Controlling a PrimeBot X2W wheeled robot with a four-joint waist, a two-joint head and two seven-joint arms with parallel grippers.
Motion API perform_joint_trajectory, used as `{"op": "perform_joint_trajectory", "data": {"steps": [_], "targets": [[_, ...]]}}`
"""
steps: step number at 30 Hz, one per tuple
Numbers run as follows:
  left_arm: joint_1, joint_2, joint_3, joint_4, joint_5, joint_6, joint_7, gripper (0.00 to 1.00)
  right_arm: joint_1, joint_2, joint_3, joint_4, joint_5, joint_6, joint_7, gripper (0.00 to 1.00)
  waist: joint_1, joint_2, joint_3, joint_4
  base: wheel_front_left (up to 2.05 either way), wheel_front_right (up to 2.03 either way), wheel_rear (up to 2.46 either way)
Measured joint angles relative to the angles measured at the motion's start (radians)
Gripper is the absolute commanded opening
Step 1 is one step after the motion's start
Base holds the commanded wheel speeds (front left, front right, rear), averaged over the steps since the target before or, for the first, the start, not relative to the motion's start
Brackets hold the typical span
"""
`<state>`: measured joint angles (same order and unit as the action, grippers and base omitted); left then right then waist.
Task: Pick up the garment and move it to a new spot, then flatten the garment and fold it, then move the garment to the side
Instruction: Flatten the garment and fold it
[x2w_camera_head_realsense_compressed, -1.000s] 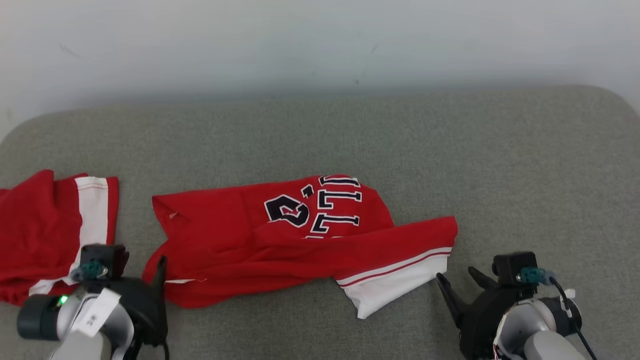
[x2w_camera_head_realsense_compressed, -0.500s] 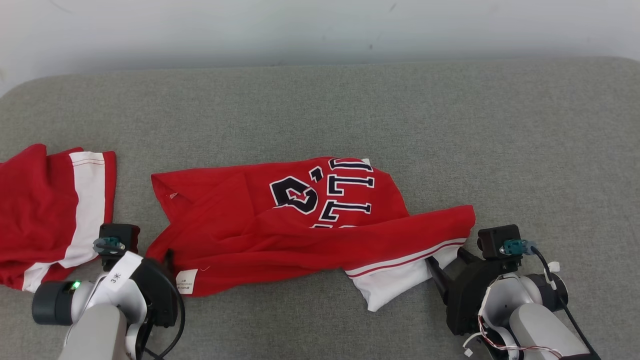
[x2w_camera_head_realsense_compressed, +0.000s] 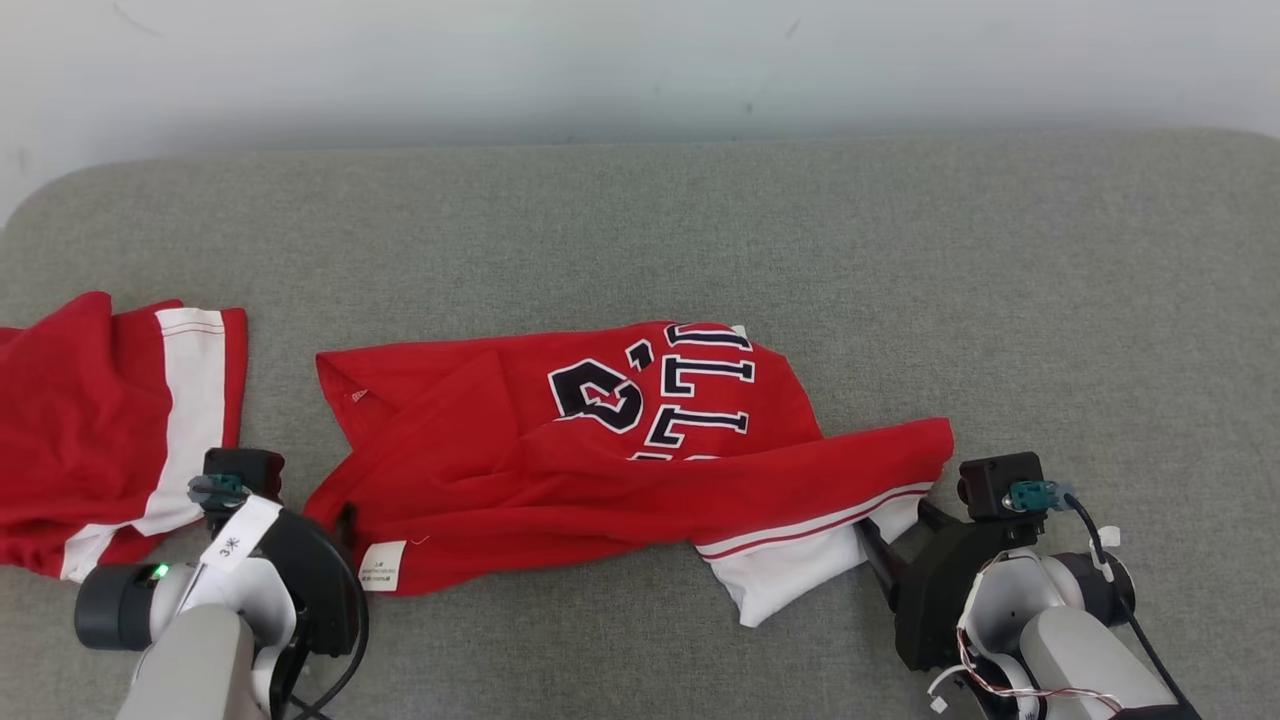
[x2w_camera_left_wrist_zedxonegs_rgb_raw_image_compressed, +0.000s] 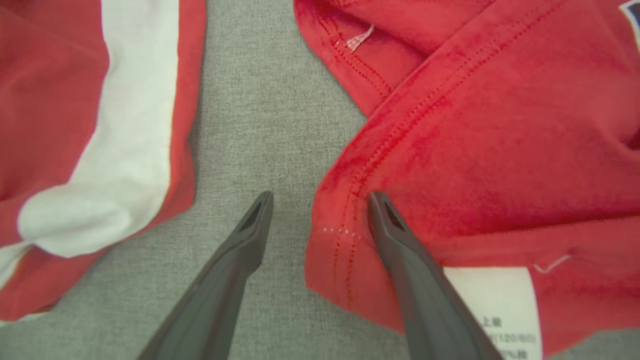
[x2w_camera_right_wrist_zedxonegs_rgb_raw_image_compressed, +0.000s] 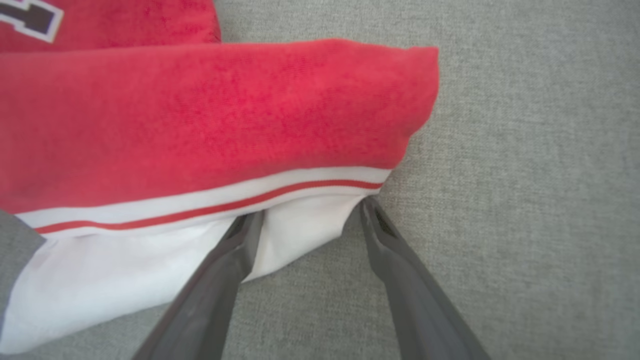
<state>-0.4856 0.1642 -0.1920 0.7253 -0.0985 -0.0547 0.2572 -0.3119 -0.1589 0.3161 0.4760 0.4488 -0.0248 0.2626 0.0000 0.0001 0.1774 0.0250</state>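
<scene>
Looking down on a red jersey (x2w_camera_head_realsense_compressed: 600, 470) crumpled about midway along the grey fabric-covered worktop (x2w_camera_head_realsense_compressed: 640, 230), nearer its front edge than its far edge; reading navy, white-edged lettering (x2w_camera_head_realsense_compressed: 650, 395) on the far part of the heap, turned sideways in the head view; tracing a long red fold across the near part, running toward the right edge and ending in a white band (x2w_camera_head_realsense_compressed: 800, 525) with a thin red stripe, above a white panel (x2w_camera_head_realsense_compressed: 790, 578); spotting a white care label (x2w_camera_head_realsense_compressed: 383, 566) turned out at the jersey's near left corner; finding a second red garment (x2w_camera_head_realsense_compressed: 90, 420) with a broad white stripe bunched at the left edge of the worktop, apart from the jersey, with a strip of bare grey between them.

Locating the left hand (x2w_camera_left_wrist_zedxonegs_rgb_raw_image_compressed: 321, 196) at the front left, low over that bare strip, jaws spread wide and holding nothing; seeing in the left wrist view one finger over bare grey and the other over the jersey's stitched hem, with the hem's edge between the two; cannot tell whether either fingertip touches the cloth.

Locating the right hand (x2w_camera_right_wrist_zedxonegs_rgb_raw_image_compressed: 310, 207) at the front right, at the jersey's right end, likewise spread wide and gripping nothing; seeing in the right wrist view the corner of the white panel between the fingers, one finger over the white cloth, the other tip just beside the end of the striped band, over bare grey; making out a pale surface (x2w_camera_head_realsense_compressed: 640, 60) beyond the far edge.
</scene>
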Motion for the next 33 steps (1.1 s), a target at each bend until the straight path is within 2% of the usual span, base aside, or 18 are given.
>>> {"op": "perform_joint_trajectory", "data": {"steps": [7, 8, 9, 10, 12, 13, 14, 21, 25, 33], "targets": [[0.014, -0.012, -0.012, 0.006, -0.008, -0.017, 0.007, 1.0, 0.01, 0.001, -0.002, 0.02, 0.009, 0.007, -0.016, 1.0, 0.0, 0.0, -0.029, 0.008, 0.0, 0.0, 0.0], [0.016, -0.015, -0.015, 0.006, -0.008, -0.017, 0.007, 0.73, 0.015, 0.002, -0.002, 0.022, 0.01, 0.007, -0.016, 0.89, 0.0, 0.0, -0.031, 0.009, 0.0, 0.0, 0.0], [0.019, -0.019, -0.016, 0.006, -0.008, -0.017, 0.007, 0.36, 0.017, 0.004, -0.001, 0.027, 0.014, 0.008, -0.016, 0.76, 0.0, 0.0, -0.032, 0.009, 0.0, 0.0, 0.0], [0.021, -0.024, -0.018, 0.006, -0.008, -0.017, 0.006, 0.0, 0.017, 0.005, -0.001, 0.031, 0.017, 0.01, -0.016, 0.56, -0.0001, 0.0, -0.033, 0.009, 0.0, 0.0, 0.0], [0.023, -0.034, -0.018, 0.005, -0.014, -0.017, 0.006, 0.0, 0.017, 0.007, 0.001, 0.034, 0.018, 0.018, -0.016, 0.3, -0.0001, 0.0, -0.033, 0.008, 0.0, 0.0, 0.0], [0.023, -0.039, -0.02, 0.005, -0.021, -0.017, 0.006, 0.0, 0.017, 0.007, 0.001, 0.035, 0.018, 0.021, -0.016, 0.05, 0.0, 0.0, -0.032, 0.006, 0.0, 0.0, 0.0], [0.023, -0.044, -0.02, 0.005, -0.027, -0.017, 0.006, 0.0, 0.017, 0.007, 0.001, 0.036, 0.02, 0.025, -0.016, 0.0, 0.0, 0.0, -0.032, 0.006, 0.0, 0.0, 0.0], [0.023, -0.053, -0.017, -0.002, -0.028, -0.002, -0.017, 0.0, 0.017, 0.01, 0.0, 0.037, 0.027, 0.04, -0.036, 0.0, 0.0, 0.0, -0.038, 0.001, 0.0, 0.0, 0.0], [0.02, -0.069, -0.003, -0.038, -0.039, 0.014, -0.06, 0.0, 0.038, 0.019, -0.042, 0.02, 0.072, 0.044, -0.063, 0.0, 0.0, 0.0, -0.051, 0.001, 0.0, 0.0, 0.0], [-0.013, -0.108, 0.053, -0.207, -0.124, 0.017, -0.208, 0.0, 0.057, 0.013, -0.183, -0.157, 0.207, 0.091, -0.172, 0.0, 0.0, 0.0, -0.093, 0.002, 0.0, 0.0, 0.0]]}}
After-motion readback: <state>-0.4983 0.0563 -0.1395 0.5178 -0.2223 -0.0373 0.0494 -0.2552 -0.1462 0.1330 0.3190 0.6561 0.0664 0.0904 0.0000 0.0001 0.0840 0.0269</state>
